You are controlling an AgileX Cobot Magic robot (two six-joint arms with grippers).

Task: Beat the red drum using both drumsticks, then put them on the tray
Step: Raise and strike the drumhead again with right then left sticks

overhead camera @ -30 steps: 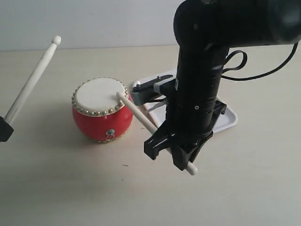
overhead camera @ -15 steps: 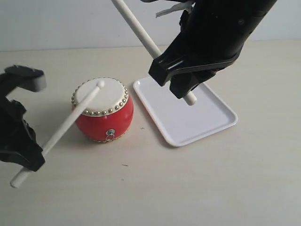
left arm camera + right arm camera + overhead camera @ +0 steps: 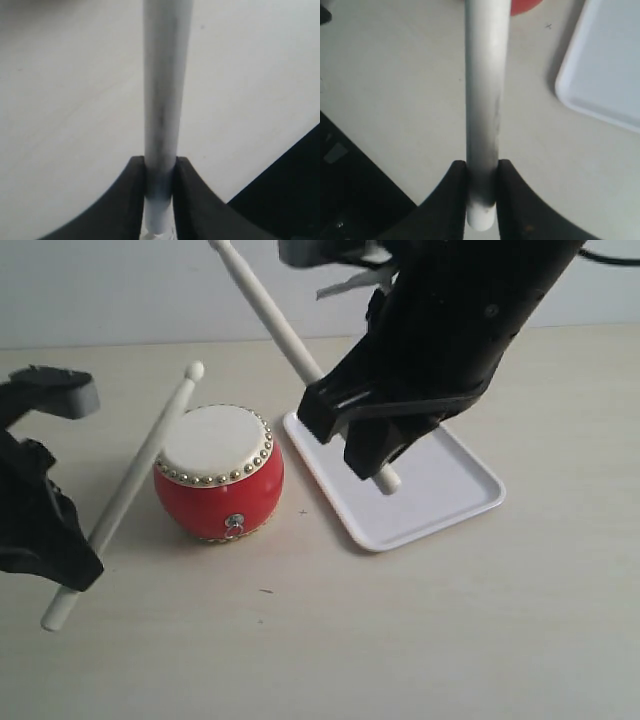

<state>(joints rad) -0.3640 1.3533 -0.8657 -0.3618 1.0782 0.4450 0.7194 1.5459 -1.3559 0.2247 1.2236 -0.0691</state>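
Observation:
The red drum (image 3: 219,475) stands on the table with its cream top bare. At the left my left gripper (image 3: 72,562) is shut on a drumstick (image 3: 140,468) whose bead tip hangs just above and left of the drum's rim. The same stick (image 3: 165,90) runs up between the shut jaws in the left wrist view. My right gripper (image 3: 362,445) is shut on the other drumstick (image 3: 268,312), raised high over the white tray (image 3: 440,490), its tip pointing up and left. That stick (image 3: 485,95) fills the middle of the right wrist view, with the tray's corner (image 3: 605,65) beside it.
A pale wall rises behind the beige table. The bulky black right arm (image 3: 470,320) hangs over the tray and hides its far side. A small dark speck (image 3: 265,591) lies on the table in front of the drum.
The left drumstick has lifted off the drum's skin and its tip now hangs above the rim. The right gripper and its raised stick shifted slightly down and left.

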